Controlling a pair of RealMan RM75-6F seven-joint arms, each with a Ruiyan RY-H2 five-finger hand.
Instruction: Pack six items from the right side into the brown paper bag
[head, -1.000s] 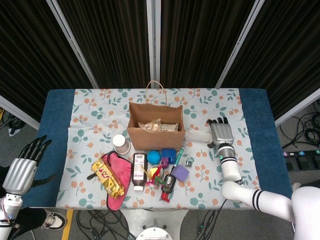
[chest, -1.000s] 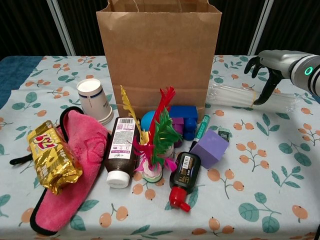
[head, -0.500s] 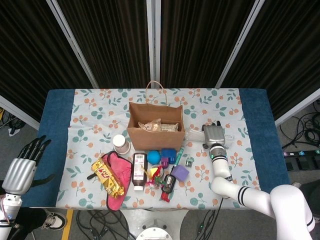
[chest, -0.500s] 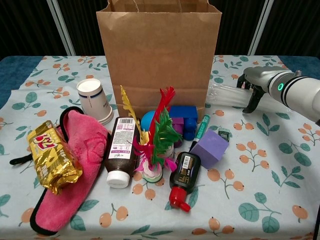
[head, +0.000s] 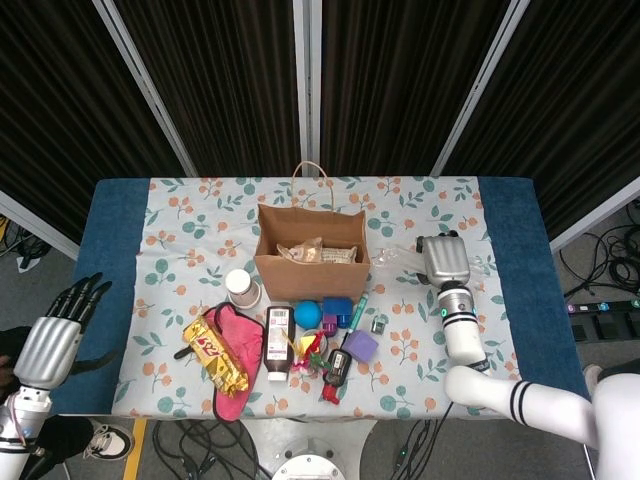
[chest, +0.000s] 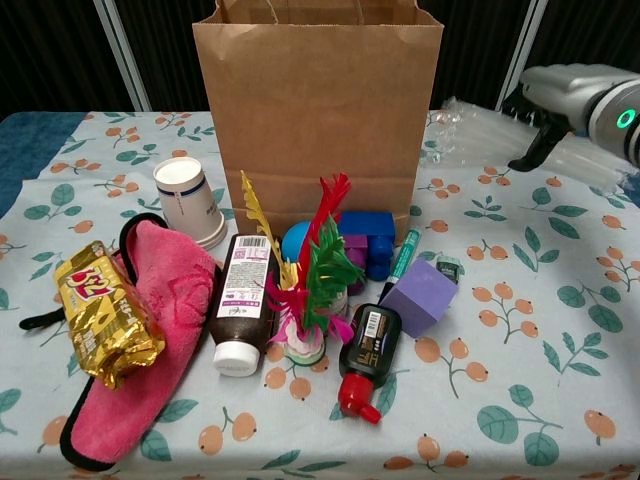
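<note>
The brown paper bag (head: 310, 265) (chest: 318, 110) stands upright and open at the table's middle, with crinkly packets showing inside from above. My right hand (head: 443, 260) (chest: 565, 95) grips a clear plastic package (head: 398, 258) (chest: 480, 130) and holds it just off the cloth, to the right of the bag. The package's left end is close to the bag's right wall. My left hand (head: 48, 348) hangs off the table's left edge with its fingers spread and nothing in it.
A pile lies in front of the bag: a purple cube (chest: 420, 296), green marker (chest: 403, 255), blue block (chest: 365, 240), small black bottle (chest: 368, 350), feather toy (chest: 310, 275), brown bottle (chest: 240, 305), pink cloth (chest: 130, 340), gold snack bar (chest: 100, 310) and paper cup (chest: 188, 200).
My right hand closed on the clear plastic package and lifted it off the table. The left hand has barely moved.
</note>
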